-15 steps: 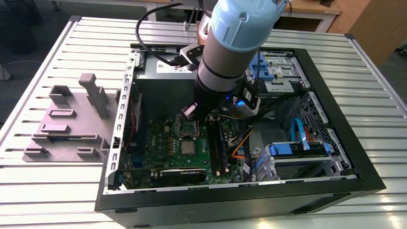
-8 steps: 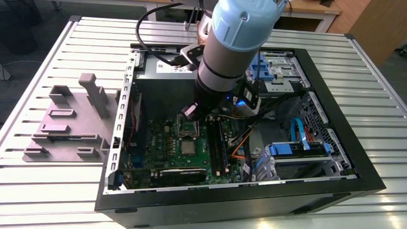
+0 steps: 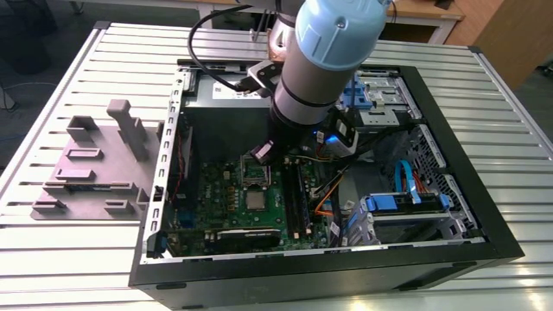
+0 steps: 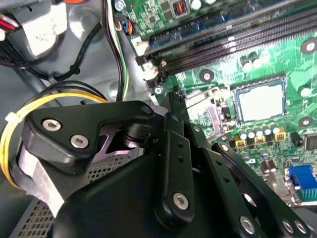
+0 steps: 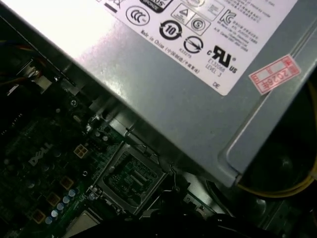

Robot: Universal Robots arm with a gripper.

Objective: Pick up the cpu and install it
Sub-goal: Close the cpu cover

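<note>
Open computer case [image 3: 471, 214] lies on its side on the slatted metal tabletop [image 3: 69, 259], with the green motherboard [image 3: 216, 194] facing up inside.

The arm comes down into the case from above. The gripper [image 3: 261, 154] hangs low over the board, close in front of the grey power supply [image 3: 220, 97].

The cpu [image 3: 256, 200] sits flat in its socket near the middle of the board, silver top up. In the second wrist view it [image 4: 260, 101] is a pale square squarely inside the dark socket frame, with a row of small capacitors [image 4: 257, 134] just beside it.

The metal bracket [image 4: 200, 104] is swung open next to the socket and does not cover the chip. In the first wrist view the same bracket [image 5: 130, 178] lies just below the edge of the power supply [image 5: 173, 74].

The gripper tip is over the bracket side of the socket. It is near the cpu but apart from it, and nothing is held. I could not make out whether the gripper is spread or closed: the black linkage blocks the tips in the second wrist view.

Long dark memory slots [image 4: 223, 39] run alongside the socket. A yellow cable [image 4: 49, 101] loops behind the gripper body.

A mauve-grey tray [image 3: 87, 175] with upright blocks stands on the tabletop at the exterior view's left, outside the case and well apart from the arm.
</note>
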